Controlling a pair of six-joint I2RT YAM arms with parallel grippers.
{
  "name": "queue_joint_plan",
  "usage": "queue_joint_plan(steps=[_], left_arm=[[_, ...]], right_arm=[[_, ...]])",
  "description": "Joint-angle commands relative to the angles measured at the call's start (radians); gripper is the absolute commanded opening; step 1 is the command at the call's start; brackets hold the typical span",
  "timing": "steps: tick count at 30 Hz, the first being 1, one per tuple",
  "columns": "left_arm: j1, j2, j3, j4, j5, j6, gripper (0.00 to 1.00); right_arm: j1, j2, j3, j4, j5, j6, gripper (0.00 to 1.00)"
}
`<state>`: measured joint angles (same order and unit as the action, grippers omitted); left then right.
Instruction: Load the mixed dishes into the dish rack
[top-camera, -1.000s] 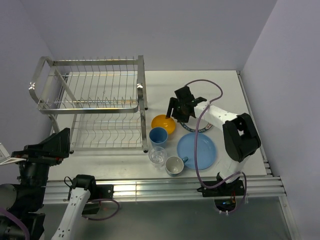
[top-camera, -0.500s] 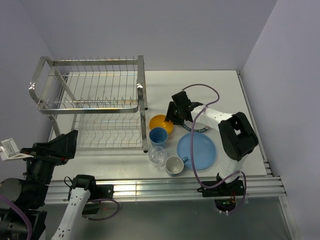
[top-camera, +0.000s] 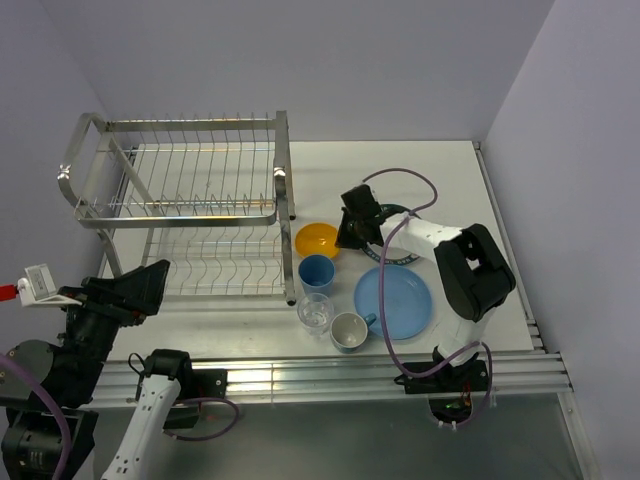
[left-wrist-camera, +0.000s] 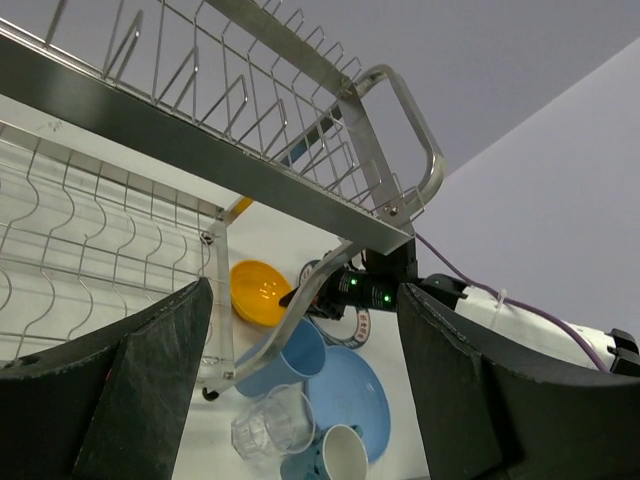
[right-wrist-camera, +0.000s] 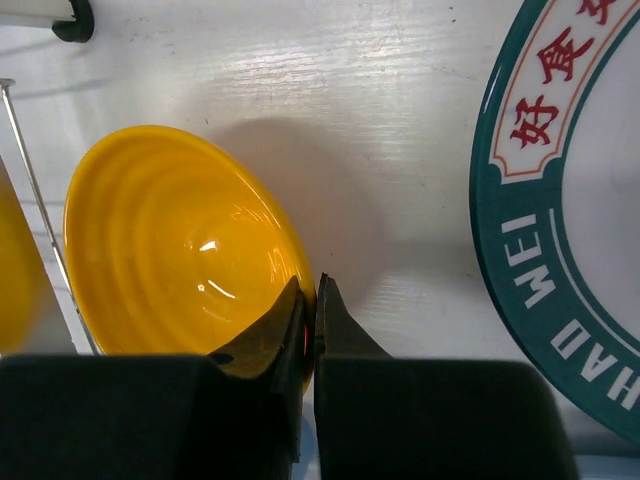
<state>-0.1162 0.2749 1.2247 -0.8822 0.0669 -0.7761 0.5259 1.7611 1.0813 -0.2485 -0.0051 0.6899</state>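
Note:
The small yellow-orange bowl (top-camera: 317, 238) (right-wrist-camera: 170, 250) (left-wrist-camera: 255, 292) sits just right of the dish rack (top-camera: 180, 210) (left-wrist-camera: 250, 170). My right gripper (top-camera: 345, 235) (right-wrist-camera: 312, 295) is shut on its right rim, one finger inside and one outside. In front of the bowl stand the blue tumbler (top-camera: 316, 271) (left-wrist-camera: 290, 360), the clear glass (top-camera: 315, 311) (left-wrist-camera: 268, 425) and the light blue mug (top-camera: 348, 331). The blue plate (top-camera: 393, 300) lies to their right. The white patterned-rim plate (right-wrist-camera: 570, 230) (top-camera: 402, 256) is mostly hidden under my right arm. My left gripper (top-camera: 150, 282) (left-wrist-camera: 300, 370) hovers open by the rack's front left, holding nothing.
The rack's black foot (right-wrist-camera: 75, 20) stands close behind the bowl. Grey walls close in the table at the back and right. The metal rail (top-camera: 300, 375) runs along the near edge.
My right gripper dropped onto the bowl's rim and closed on it; the bowl shifted slightly back. My left arm drifted right, toward the rack's front.

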Motion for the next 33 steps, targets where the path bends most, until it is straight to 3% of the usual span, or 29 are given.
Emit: queue_joint_plan(steps=[1,11,17,21,27,33], left_arm=[[0.004,0.055,0.041,0.000,0.056,-0.003,0.80],[0.013,0.144,0.110,-0.046,0.243,0.015,0.72],[0.064,0.196,0.122,-0.025,0.468,0.034,0.62],[0.069,0.243,0.142,0.054,0.557,0.035,0.67],[0.058,0.463,0.375,0.159,0.547,0.109,0.79],[0.029,0.722,0.626,0.265,0.570,0.175,0.83]], right_arm=[[0.006,-0.006,0.043,-0.052,0.091,-0.036,0.00],[0.006,-0.241,0.305,-0.360,0.300,-0.121,0.00],[0.016,-0.497,0.295,-0.466,0.372,-0.127,0.00],[0.016,-0.623,0.302,-0.547,0.369,-0.110,0.00],[0.016,-0.657,0.356,-0.624,0.329,-0.116,0.00],[0.016,-0.608,0.427,-0.673,0.291,-0.138,0.00]])
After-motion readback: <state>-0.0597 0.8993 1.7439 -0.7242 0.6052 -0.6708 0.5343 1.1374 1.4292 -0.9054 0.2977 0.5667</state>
